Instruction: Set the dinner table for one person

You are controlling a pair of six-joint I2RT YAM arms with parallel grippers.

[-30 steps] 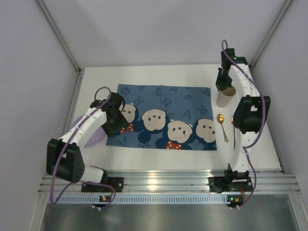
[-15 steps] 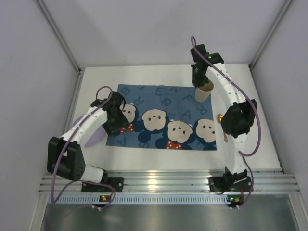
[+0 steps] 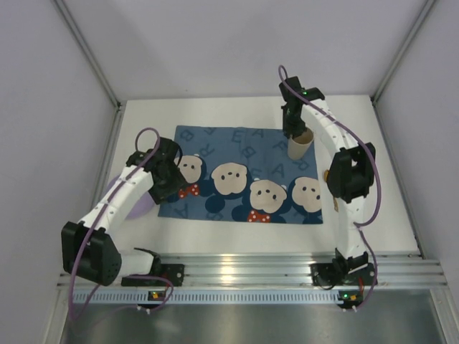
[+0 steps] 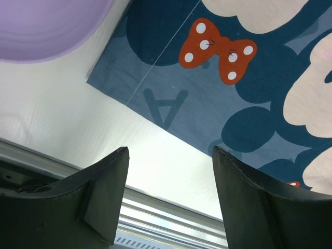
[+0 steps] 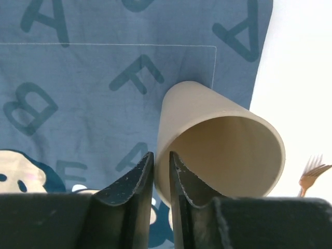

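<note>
The white dinner table [image 3: 237, 231] carries a blue cartoon-mouse placemat [image 3: 244, 175]. My right gripper [image 3: 294, 133] is starting to open around the rim of a beige cup [image 3: 301, 146], one finger inside and one outside, over the placemat's far right corner. In the right wrist view the gripper's fingers stand slightly apart on either side of the cup's wall [image 5: 207, 129]; I cannot tell whether its base touches the cloth. My left gripper [image 3: 165, 184] is open and empty above the placemat's near left corner, and the left wrist view [image 4: 170, 151] shows bare table between its fingers.
A purple plate [image 3: 115, 190] lies left of the placemat, partly under my left arm, and shows in the left wrist view [image 4: 46, 26]. A gold spoon [image 3: 335, 205] lies right of the placemat behind my right arm. A gold fork [image 5: 313, 171] lies nearby. The aluminium rail [image 3: 244, 269] runs along the near edge.
My right gripper has carried the cup left, from the bare table right of the placemat to over the placemat's far right corner. My left arm has shifted slightly.
</note>
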